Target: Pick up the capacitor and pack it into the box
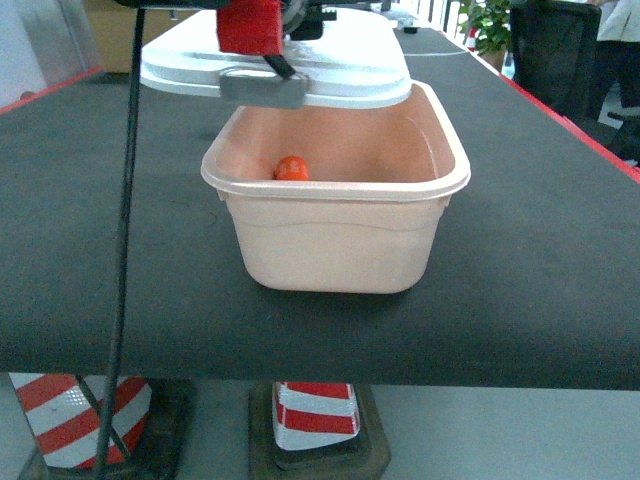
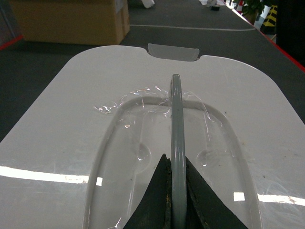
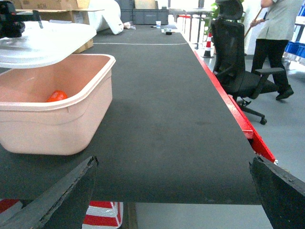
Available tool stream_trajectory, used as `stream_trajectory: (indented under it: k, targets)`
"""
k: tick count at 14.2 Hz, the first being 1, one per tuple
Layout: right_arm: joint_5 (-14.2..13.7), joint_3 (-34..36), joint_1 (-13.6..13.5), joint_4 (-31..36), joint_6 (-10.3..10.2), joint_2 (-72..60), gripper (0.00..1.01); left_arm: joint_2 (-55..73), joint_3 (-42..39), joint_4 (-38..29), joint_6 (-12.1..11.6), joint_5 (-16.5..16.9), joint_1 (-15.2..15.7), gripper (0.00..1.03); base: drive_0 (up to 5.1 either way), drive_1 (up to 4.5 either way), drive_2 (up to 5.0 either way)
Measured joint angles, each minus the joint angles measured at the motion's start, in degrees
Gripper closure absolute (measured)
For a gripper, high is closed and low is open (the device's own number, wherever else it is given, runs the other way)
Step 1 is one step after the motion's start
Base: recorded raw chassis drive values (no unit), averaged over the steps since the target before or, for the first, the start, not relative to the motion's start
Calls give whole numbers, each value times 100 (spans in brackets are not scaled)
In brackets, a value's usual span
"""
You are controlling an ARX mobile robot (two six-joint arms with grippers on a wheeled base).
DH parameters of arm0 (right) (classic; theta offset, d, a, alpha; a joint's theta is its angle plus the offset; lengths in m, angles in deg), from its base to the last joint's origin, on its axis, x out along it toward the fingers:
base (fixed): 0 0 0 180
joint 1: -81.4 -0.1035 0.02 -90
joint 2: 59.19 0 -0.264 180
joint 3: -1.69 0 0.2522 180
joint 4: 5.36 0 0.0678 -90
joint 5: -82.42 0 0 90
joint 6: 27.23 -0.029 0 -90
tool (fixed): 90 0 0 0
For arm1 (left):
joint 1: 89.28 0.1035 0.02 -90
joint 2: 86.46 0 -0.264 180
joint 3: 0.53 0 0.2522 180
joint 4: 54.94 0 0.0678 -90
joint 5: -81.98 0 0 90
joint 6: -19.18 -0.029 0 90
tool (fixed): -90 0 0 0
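The right gripper (image 3: 171, 191) stands spread wide, low at the table (image 3: 167, 119) edge. To its left, the pale pink box (image 1: 335, 235) holds the small orange-red capacitor (image 1: 292, 168). Beyond, the left gripper (image 2: 176, 191) pinches the white lid (image 2: 71, 119)'s grey handle (image 2: 177, 129).

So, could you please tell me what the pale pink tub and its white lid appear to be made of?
The pale pink rectangular tub looks like moulded plastic: smooth satin walls, rolled rim. The white lid with its grey handle looks like glossy plastic: it shows sharp light reflections, with clear film wrinkling near the handle.
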State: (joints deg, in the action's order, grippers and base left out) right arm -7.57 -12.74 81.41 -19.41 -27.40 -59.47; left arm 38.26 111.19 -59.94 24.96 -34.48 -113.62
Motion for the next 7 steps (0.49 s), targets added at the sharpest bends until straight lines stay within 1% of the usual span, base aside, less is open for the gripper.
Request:
stream_trajectory:
  k: [1,2,3,5,7]
  targets:
    - [0,0,0,0,0,0,3,20,17,55,74,-216,-195,101,0,0,0]
    - [0,0,0,0,0,0,3,26,-13,-11,157,-273,-271,101,0,0,0]
    - [0,0,0,-2,0,0,3,26,-114,-76,282,-297,-321,101,0,0,0]
    - [-2,0,0,0,0,0,3,70,-295,-114,446,-306,-411,101,0,0,0]
    - [0,0,0,0,2,0,3,297,-304,-372,570,-229,-479,101,0,0,0]
